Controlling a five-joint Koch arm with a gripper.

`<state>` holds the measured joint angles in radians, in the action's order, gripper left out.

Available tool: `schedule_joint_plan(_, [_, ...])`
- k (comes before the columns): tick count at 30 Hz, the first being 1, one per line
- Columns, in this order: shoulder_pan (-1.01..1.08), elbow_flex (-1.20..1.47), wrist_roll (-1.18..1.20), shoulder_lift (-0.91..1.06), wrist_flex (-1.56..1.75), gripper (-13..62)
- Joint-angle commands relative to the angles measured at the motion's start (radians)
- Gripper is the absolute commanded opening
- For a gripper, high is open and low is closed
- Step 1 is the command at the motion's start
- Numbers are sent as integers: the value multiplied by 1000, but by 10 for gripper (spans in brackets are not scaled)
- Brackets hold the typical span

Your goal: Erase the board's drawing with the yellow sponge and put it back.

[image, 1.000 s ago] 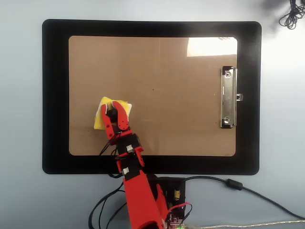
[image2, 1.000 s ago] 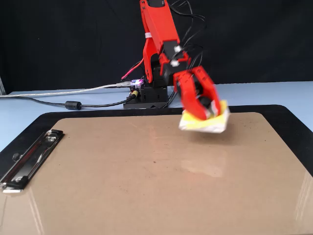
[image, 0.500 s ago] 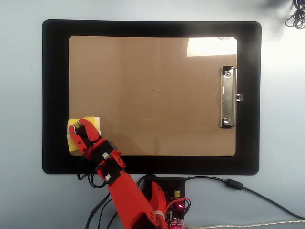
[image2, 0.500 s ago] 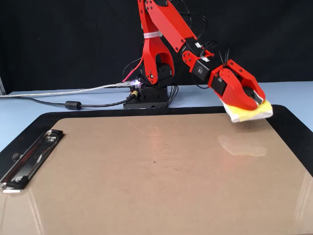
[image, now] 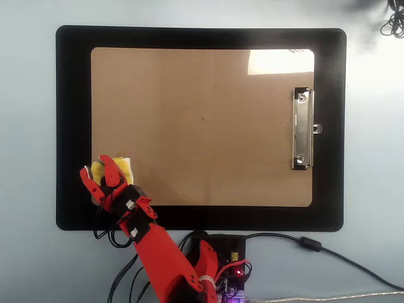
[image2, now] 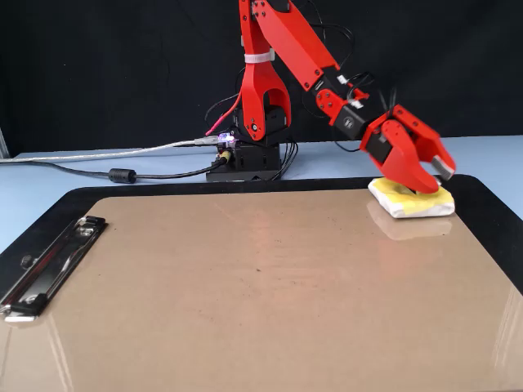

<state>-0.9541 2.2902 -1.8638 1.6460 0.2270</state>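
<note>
scanning the fixed view from its left edge, you first meet the silver clip (image2: pixel 45 265) lying along the near left side of the board (image2: pixel 245 294), which rests on the black mat (image2: pixel 490 216). the board's brown face looks bare to you apart from one tiny dark speck near its middle, too small to tell what it is; you see no drawing on it. behind the board, grey and black cables (image2: pixel 114 167) run along the pale blue table (image2: pixel 49 184) to the arm's base (image2: pixel 249 159). further right, the red arm reaches down and out to the board's far right corner, where the yellow sponge (image2: pixel 411 202) lies flat, its white edge showing, right at the corner and partly over the mat. your gripper (image2: pixel 429 184) stands over it with the jaws spread apart; the tips sit at the sponge's top, and you cannot tell whether they touch it. in the overhead view the same sponge (image: pixel 120 168) shows at the board's lower left corner (image: pixel 202 120), mostly hidden under the parted red jaws (image: pixel 101 178), while the clip (image: pixel 302 129) sits at the right.
</note>
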Motion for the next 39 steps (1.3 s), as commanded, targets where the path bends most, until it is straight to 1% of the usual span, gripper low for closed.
schedule_joint_plan(1, [-20, -21, -23, 44, 25, 336])
schedule_joint_plan(5, [-11, -17, -29, 130, -6, 336])
schedule_joint_plan(8, [29, -26, -35, 273, -206, 335])
schedule_joint_plan(12, [198, -112, -21, 474, -753, 334])
schedule_joint_plan(13, [259, -163, 17, 512, -940, 334])
schedule_joint_plan(16, [436, -253, 178, 561, -1290, 336])
schedule_joint_plan(19, [664, -267, 276, 572, -1496, 337])
schedule_joint_plan(22, [759, -193, 344, 575, -1545, 337])
schedule_joint_plan(24, [772, -92, 360, 597, -1548, 337])
schedule_joint_plan(28, [782, 52, 356, 707, -1557, 338])
schedule_joint_plan(35, [801, 69, 353, 707, -1812, 337])
schedule_joint_plan(39, [865, 106, 353, 706, -1842, 337])
